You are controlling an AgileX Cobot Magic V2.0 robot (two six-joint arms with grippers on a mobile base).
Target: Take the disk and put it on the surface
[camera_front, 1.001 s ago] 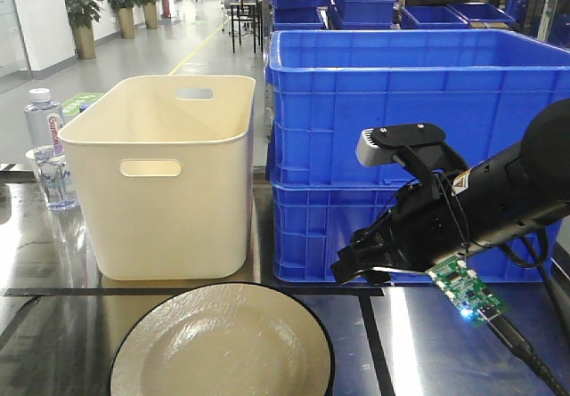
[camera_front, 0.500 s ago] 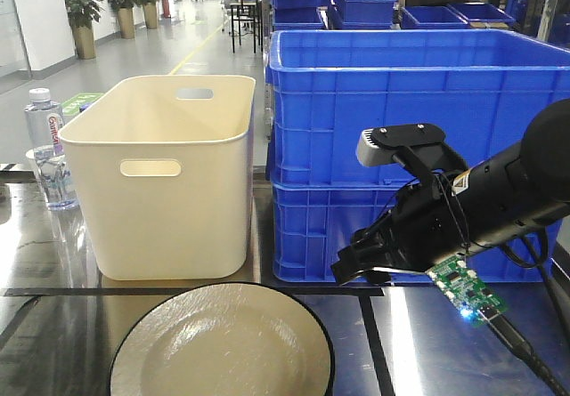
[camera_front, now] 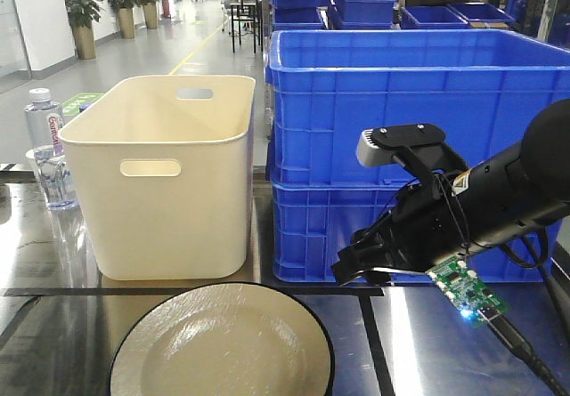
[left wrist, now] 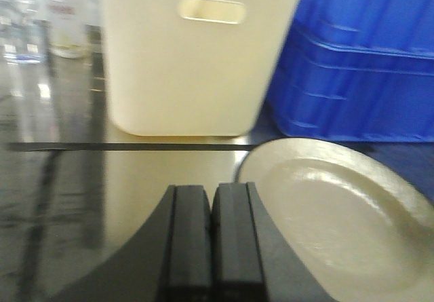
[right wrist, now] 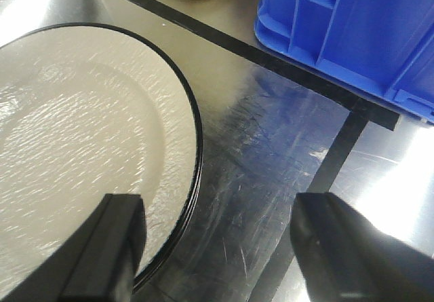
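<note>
The disk [camera_front: 223,343] is a cream plate with a thin black rim, lying flat on the surface [camera_front: 53,334], a dark glossy tabletop. My right gripper [camera_front: 356,273] hovers above the table just right of the disk. In the right wrist view it [right wrist: 217,214] is open. Its left finger is over the disk's [right wrist: 74,132] right edge and its right finger is over bare surface [right wrist: 271,146]. My left gripper [left wrist: 213,203] is shut with nothing between its fingers. It is well above the table, just left of the disk [left wrist: 332,214].
A cream tub [camera_front: 165,173] with handle slots stands behind the disk. Stacked blue crates [camera_front: 401,102] fill the back right, close behind my right arm. A water bottle [camera_front: 44,147] stands at the far left. A black seam [camera_front: 53,291] crosses the table.
</note>
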